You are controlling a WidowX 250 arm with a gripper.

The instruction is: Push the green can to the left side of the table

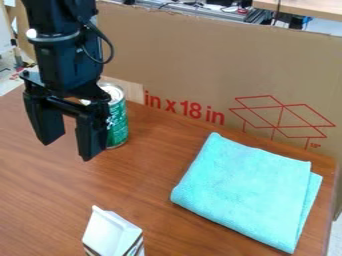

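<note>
The black gripper (67, 150) hangs at the upper left over the wooden table, its two fingers apart with nothing between them. Partly hidden behind its right finger, a green can (118, 120) with a silver top stands upright. A folded turquoise cloth (250, 187) lies flat at the right of the table. At the bottom edge, left of the middle, is a white carton (112, 234) with a folded top, its lower part cut off by the view's edge.
A tall cardboard panel (200, 60) with red print runs along the back of the wooden table (40, 200). Behind the panel are cables and equipment. The table's right edge lies just beyond the cloth.
</note>
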